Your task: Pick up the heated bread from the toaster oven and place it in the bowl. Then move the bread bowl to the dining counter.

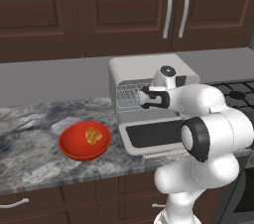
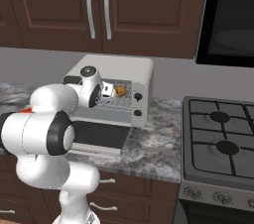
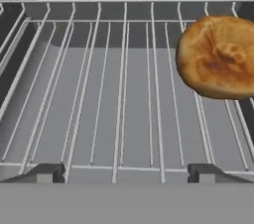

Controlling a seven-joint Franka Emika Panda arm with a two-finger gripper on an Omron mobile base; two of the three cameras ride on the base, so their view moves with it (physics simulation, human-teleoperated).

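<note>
The pincer [image 3: 127, 172] stood wide and empty at the mouth of the oven [image 1: 149, 72], its two dark tips spread well apart over the front of the rack [image 3: 119, 94]. The bread [image 3: 218, 57] lay on the rack toward the right side in the hand view, off the pincer's centre line and partly cut by that view's edge. In the right base view the bread [image 2: 120, 90] showed through the oven opening just past the hand, and the door [image 1: 154, 136] hung open and flat above the table [image 1: 34, 143].

The bowl [image 1: 74, 146] sat on the table left of the oven, close beside it, and already held a lumpy yellowish pastry [image 1: 92, 135].

The grasp had not begun, and the main risk looked like misalignment. A straight push forward would probably carry the right tip into the bread rather than around it, shoving it deeper or against the oven's side wall. The tips also rode low near the rack, so a slight dip could catch a wire. A smooth oval piece might squirt out if pinched off-centre. Later, the pastry in the bowl could make the bread sit high and roll out during the carry, and the open door lay close to the arm's way back out.
</note>
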